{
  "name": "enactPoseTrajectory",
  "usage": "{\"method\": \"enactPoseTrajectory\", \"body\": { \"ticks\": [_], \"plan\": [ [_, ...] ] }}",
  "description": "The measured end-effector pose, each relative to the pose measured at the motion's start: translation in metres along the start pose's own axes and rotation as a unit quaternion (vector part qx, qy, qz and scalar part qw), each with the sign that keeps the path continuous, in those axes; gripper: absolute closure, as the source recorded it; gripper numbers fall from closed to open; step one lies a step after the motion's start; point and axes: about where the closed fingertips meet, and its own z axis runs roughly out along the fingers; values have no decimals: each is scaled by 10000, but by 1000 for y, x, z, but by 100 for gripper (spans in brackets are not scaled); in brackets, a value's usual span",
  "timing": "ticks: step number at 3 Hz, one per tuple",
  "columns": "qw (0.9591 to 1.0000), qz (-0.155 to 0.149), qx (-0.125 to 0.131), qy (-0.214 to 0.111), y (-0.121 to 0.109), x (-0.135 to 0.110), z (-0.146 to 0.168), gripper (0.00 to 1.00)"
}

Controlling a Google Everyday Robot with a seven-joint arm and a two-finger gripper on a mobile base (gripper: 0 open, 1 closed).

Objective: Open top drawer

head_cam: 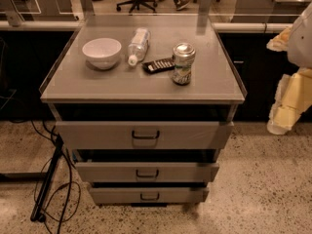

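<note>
Top drawer [97, 134] sits directly under the table [214, 84] top, front facing the near side. It is the widest of three. Its dark handle [145, 134] is at centre front, with nothing touching it. A dark band shows above the front but no tray interior, so I judge it shut or barely cracked. Middle drawer [102, 171] and bottom drawer [112, 195] are stacked below, each with a smaller handle.

Tool [279, 123] hangs at the right edge of the scene, off the table's right side and well apart from the handle. It is open, and it grips nothing that I can see.

On the table: bowl [102, 52] far left, bottle [138, 45] lying on its side beside it, can [183, 63] upright towards the right, and a dark flat item [158, 65] between bottle and can. Cables [53, 179] trail on the floor at the near left.

Step in hand, as I judge it: approach, with the reach not yet made. The next move calls for bringing the tool left across the drawer front to the handle, aligned with its bar, hooking or clamping it, then pulling straight towards the near side. The smaller handle just below must not be taken by mistake.
</note>
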Motion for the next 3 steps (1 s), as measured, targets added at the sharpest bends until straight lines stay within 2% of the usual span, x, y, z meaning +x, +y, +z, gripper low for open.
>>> {"method": "enactPoseTrajectory", "body": {
  "ticks": [1, 3],
  "plan": [
    [10000, -2, 1, -1, 0, 0, 0, 0],
    [9992, -364, 63, -122, 18, -4, 13, 0]
  ]
}}
